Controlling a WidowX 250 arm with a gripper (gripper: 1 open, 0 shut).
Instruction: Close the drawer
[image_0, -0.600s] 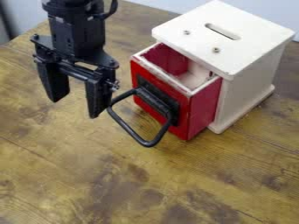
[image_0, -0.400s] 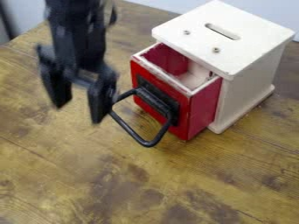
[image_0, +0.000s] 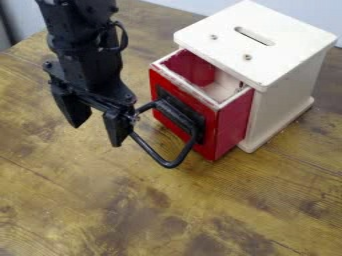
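Observation:
The glossy red drawer sticks partly out of the cream-white cabinet. It has a black front plate and a big black loop handle that sticks out in front, above the table. My black gripper is open, fingers pointing down, just left of the drawer front. Its right finger stands at the loop handle's left end, very close to it; contact cannot be told. Nothing is held.
Everything stands on a worn wooden table. A dark gap shows at the table's far left corner. The cabinet has a slot and screws on top.
My gripper has moved down and a little toward the front, closer to the loop handle. The drawer stands as far out as before.

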